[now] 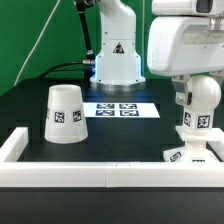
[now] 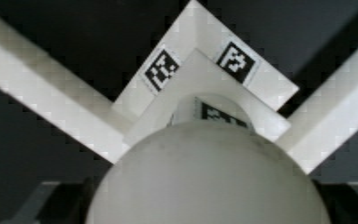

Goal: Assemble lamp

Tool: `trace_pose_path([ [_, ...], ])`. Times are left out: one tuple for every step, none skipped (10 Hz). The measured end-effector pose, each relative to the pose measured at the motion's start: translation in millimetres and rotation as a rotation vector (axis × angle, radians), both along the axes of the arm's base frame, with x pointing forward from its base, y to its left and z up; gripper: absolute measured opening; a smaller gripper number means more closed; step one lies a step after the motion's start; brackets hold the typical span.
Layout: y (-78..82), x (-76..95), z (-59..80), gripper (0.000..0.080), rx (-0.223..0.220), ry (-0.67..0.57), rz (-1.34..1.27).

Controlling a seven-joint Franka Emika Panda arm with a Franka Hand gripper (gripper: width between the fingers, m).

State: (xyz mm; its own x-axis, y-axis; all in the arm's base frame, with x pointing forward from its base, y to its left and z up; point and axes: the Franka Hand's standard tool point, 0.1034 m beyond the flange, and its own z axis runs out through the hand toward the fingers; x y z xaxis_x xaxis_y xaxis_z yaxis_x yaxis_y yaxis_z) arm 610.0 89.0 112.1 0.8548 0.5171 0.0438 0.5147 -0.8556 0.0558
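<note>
My gripper [image 1: 198, 98] is shut on the round white bulb [image 1: 204, 102] and holds it upright, neck down, at the exterior view's right. The neck, which carries a tag, reaches the flat stepped base [image 1: 190, 151] below; I cannot tell whether it is seated. The base lies in the corner of the white frame. In the wrist view the bulb [image 2: 202, 170] fills the foreground between the dark fingers [image 2: 43, 203], and the tagged base [image 2: 202, 62] lies beyond it. The tapered shade [image 1: 64, 113] stands wide end down on the black table at the exterior view's left, apart from the gripper.
A white frame wall [image 1: 100, 176] runs along the table's front and sides; two of its walls [image 2: 34, 70] meet in front of the base. The marker board [image 1: 120, 109] lies flat mid-table. The white robot pedestal [image 1: 115, 58] with a triangle sticker stands behind it.
</note>
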Motion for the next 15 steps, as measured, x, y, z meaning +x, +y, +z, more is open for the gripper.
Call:
trace_pose_path([
  [-0.1, 0.1, 0.1, 0.0579, 0.003, -0.001, -0.049],
  [0.0, 0.2, 0.2, 0.0579, 0.007, -0.003, -0.109],
  [0.2, 0.4, 0.5, 0.0579, 0.011, -0.005, -0.161],
  [0.4, 0.6, 0.9, 0.0579, 0.016, -0.008, -0.233],
  [1.2, 0.7, 1.4, 0.0579, 0.021, -0.011, -0.305],
  [3.0, 1.3, 2.8, 0.0579, 0.040, -0.025, -0.419],
  [2.0, -0.1, 2.7, 0.0579, 0.058, -0.042, -0.531],
  [0.8, -1.7, 2.1, 0.0579, 0.072, -0.058, -0.617],
  [1.6, -2.4, 1.6, 0.0579, 0.080, -0.060, -0.693],
  [1.4, -2.5, 1.6, 0.0579, 0.086, -0.060, -0.759],
  [0.5, -2.6, 1.5, 0.0579, 0.088, -0.060, -0.800],
  [0.5, -2.6, 1.3, 0.0579, 0.088, -0.059, -0.797],
  [0.8, -2.9, 0.6, 0.0668, 0.087, -0.058, -0.796],
  [0.9, -3.0, 0.4, 0.0690, 0.087, -0.058, -0.795],
  [1.3, -3.3, 0.7, 0.0690, 0.084, -0.061, -0.774],
])
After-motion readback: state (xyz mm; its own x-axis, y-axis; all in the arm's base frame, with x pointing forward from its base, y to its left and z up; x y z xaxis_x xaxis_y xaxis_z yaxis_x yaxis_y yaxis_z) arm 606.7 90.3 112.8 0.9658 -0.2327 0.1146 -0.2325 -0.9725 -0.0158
